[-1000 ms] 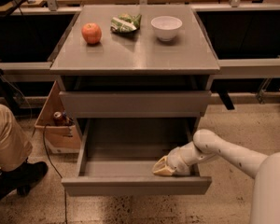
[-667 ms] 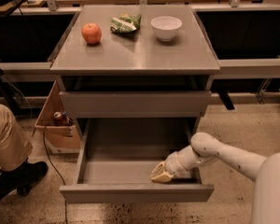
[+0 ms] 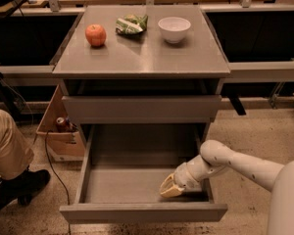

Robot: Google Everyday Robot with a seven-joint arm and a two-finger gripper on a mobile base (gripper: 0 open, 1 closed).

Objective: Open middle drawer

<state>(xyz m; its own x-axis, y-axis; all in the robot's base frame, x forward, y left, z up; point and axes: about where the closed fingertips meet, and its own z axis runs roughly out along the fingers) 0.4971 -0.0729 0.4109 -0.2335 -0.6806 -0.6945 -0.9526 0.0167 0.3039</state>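
The middle drawer (image 3: 142,212) stands pulled far out toward me, showing its wide shallow grey tray (image 3: 122,182), which has nothing in it. My gripper (image 3: 172,187), with tan tips on a white wrist, is inside the drawer at its front right corner, just behind the drawer front. My white arm (image 3: 240,164) reaches in from the lower right over the drawer's right side. A shut grey drawer front (image 3: 142,109) sits directly above the open drawer. Anything below the open drawer is hidden.
The cabinet top (image 3: 142,58) holds a red apple (image 3: 95,35), a green snack bag (image 3: 131,24) and a white bowl (image 3: 174,29). A person's leg and black shoe (image 3: 10,155) are at the left. A cardboard box (image 3: 59,131) with a can stands beside the cabinet.
The drawer has slid further out toward me. My gripper has moved forward and slightly left with it, staying behind the drawer front.
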